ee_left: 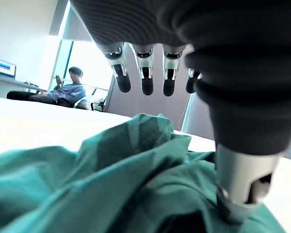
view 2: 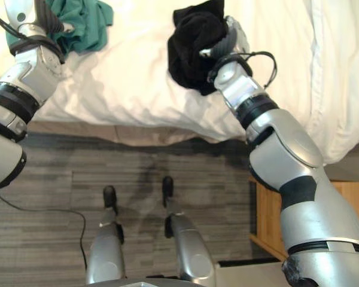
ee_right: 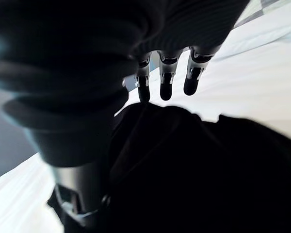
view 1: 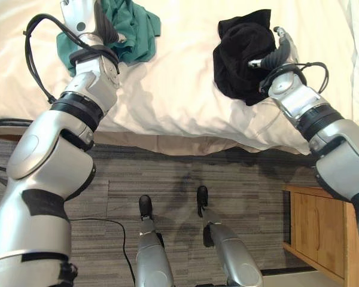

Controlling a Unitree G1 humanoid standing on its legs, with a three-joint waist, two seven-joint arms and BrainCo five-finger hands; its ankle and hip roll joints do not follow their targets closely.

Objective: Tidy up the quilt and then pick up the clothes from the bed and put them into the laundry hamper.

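White quilt carries two clothes: one teal garment under the left hand, one black garment under the right hand; both hands' fingers straight, holding nothing.

Open white quilt between teal garment at far left and black garment to the right; passage clear there. Wooden cabinet stands near right, below the bed edge, blocking that side.
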